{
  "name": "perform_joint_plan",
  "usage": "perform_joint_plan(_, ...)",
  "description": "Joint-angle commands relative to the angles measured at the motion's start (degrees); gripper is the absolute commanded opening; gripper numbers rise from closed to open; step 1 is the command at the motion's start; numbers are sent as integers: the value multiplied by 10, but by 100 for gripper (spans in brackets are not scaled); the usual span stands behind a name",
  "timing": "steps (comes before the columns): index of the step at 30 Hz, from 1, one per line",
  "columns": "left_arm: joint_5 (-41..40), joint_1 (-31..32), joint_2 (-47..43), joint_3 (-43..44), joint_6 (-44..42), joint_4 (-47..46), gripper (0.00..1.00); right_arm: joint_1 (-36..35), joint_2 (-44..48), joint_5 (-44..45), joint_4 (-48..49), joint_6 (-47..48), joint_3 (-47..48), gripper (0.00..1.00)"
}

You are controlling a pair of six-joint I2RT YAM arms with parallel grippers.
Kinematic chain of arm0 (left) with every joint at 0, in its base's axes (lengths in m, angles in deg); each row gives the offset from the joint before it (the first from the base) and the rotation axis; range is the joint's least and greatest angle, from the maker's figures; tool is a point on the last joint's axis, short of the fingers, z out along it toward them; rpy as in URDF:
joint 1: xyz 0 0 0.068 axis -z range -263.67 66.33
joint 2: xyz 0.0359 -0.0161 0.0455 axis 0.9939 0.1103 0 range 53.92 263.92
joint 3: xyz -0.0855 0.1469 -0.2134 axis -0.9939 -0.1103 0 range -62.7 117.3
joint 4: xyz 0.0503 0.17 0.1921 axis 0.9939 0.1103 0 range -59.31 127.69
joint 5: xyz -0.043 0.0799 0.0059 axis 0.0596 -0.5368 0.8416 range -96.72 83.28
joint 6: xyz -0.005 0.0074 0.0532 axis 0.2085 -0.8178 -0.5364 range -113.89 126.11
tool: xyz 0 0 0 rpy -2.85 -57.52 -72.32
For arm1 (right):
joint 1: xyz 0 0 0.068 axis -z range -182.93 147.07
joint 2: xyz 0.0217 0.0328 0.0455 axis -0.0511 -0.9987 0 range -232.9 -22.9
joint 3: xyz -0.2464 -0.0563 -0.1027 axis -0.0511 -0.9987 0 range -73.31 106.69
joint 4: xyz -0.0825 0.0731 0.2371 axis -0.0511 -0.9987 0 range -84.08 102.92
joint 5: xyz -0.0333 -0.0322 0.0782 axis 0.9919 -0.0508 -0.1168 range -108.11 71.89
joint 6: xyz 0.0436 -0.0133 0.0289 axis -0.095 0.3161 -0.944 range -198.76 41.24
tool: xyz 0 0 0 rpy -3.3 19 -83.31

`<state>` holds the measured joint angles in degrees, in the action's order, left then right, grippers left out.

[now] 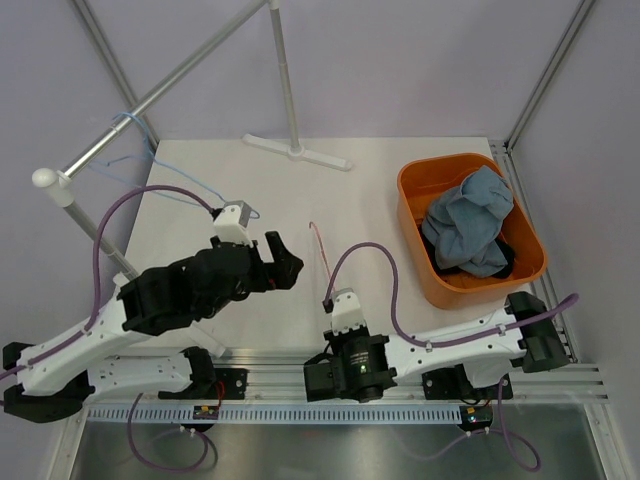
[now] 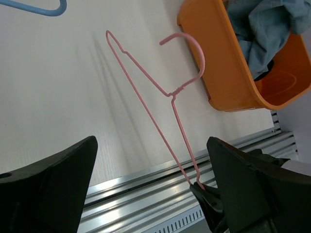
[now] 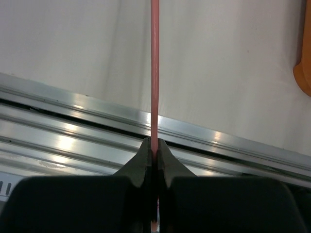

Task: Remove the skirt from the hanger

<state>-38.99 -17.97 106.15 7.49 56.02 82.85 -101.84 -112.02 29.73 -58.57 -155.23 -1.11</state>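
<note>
The skirt (image 1: 470, 220) lies in a tub (image 1: 480, 283) at the back right of the surface (image 1: 370, 200). The hanger (image 1: 320, 245) rises left of the tub, near the middle, its lower end in the right arm's jaws by the front edge. The left arm's jaws hang left of it, apart. A rack foot (image 1: 297, 152) sits at the back edge. A second hanger (image 1: 135, 125) hangs on the rail at far left.

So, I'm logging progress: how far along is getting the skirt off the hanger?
Looks done: the pink hanger is bare, and a blue garment, likely the skirt, lies in the orange bin. In hand: the right gripper is shut on the hanger's wire; the left gripper is open and empty. Left: probably only putting the hanger on the rail.
</note>
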Motion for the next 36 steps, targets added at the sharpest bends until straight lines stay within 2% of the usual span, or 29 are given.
perform_joint_plan(1,48,3,-46,-42,-18,-70,99,34,42,23,55,47,-9,0)
perform_joint_plan(9,71,3,-108,-86,-6,-35,99,144,111,0,179,217,-30,0)
perform_joint_plan(14,95,3,-138,-110,-8,-30,99,235,155,-57,267,342,-43,0)
perform_joint_plan(17,107,3,-152,-131,-3,-36,99,292,167,-95,293,409,-14,0)
perform_joint_plan(24,155,3,-185,-171,-8,-65,99,386,130,-199,315,546,82,0)
perform_joint_plan(28,171,3,-199,-193,-3,-69,99,416,108,-255,340,599,121,0)
perform_joint_plan(36,184,3,-247,-233,19,-59,99,454,22,-353,295,686,251,0)
